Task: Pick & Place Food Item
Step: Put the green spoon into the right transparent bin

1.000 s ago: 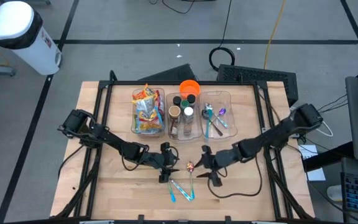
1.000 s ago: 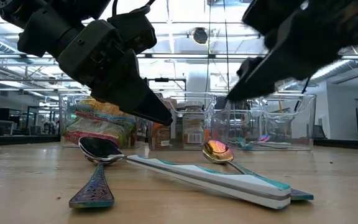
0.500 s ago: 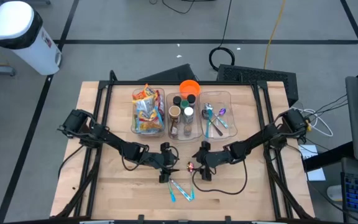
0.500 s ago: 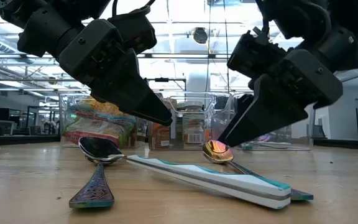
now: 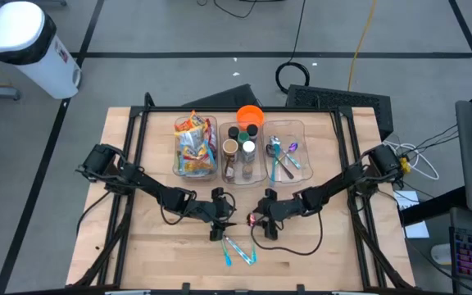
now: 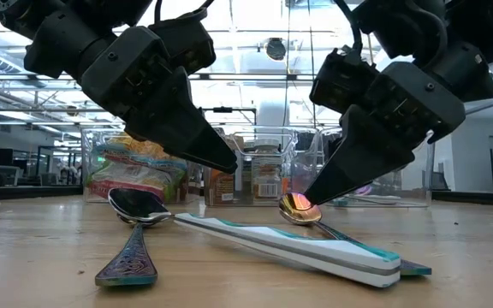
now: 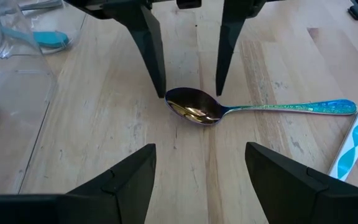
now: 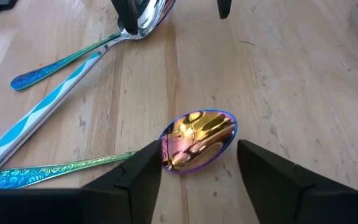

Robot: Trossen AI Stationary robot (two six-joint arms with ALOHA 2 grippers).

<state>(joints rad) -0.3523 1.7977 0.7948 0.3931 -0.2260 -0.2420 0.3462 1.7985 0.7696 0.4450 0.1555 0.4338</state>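
On a pale, grained wooden table (image 5: 146, 246), the left gripper (image 5: 229, 221) hangs with its dark tapered fingers spread and empty, just left of a glossy iridescent spoon (image 8: 199, 140) with an oval bowl. A second shiny spoon (image 6: 139, 210) with a patterned blue handle and a flat white-and-teal utensil (image 6: 315, 248) lie near it. The right gripper (image 5: 256, 221), just right of the iridescent spoon, straddles its bowl with fingers apart, not clamped; beyond stand three clear plastic bins (image 5: 240, 152), the leftmost holding crinkled snack packets (image 5: 193, 143).

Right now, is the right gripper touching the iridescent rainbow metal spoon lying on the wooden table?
Cannot tell. In the right wrist view the right gripper stands open with its fingers either side of the rainbow spoon's bowl; the low view puts a fingertip right at the bowl, showing neither gap nor contact.
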